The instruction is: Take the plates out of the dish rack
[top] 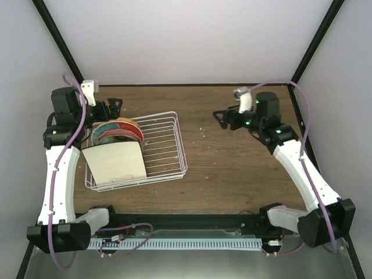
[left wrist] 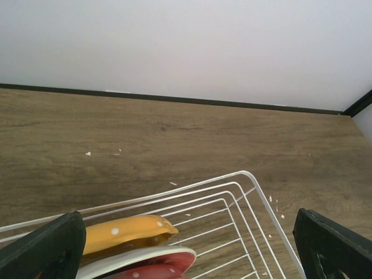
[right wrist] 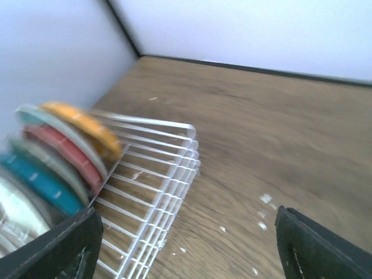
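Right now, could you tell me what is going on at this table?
Two robot arms are set to unload plates, which all stand in the dish rack; none is out on the table. The left gripper hovers open above the rack's far end, by the orange plate. The right gripper hangs open over bare table, holding nothing.

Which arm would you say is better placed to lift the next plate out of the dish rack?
Left, probably. The left gripper hovers at the far end of the plates in the dish rack, jaws open. The right gripper hangs over the table, well off to the rack's right.
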Tool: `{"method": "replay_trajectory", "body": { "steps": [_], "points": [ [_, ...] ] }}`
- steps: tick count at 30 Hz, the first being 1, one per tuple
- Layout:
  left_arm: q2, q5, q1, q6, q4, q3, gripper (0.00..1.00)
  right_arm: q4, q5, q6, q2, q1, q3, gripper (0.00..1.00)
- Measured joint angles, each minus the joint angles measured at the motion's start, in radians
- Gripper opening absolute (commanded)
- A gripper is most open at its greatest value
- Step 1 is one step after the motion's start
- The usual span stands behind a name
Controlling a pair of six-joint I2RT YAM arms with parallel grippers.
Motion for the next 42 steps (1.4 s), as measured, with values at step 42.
{"method": "replay_trajectory", "body": {
  "steps": [42],
  "points": [
    [0.003, 0.124, 0.031, -0.026, -0.021, 0.013, 1.00, 0.464, -0.358, -0.345, 0.774, 0.632, 0.408, 0.52]
  ]
}}
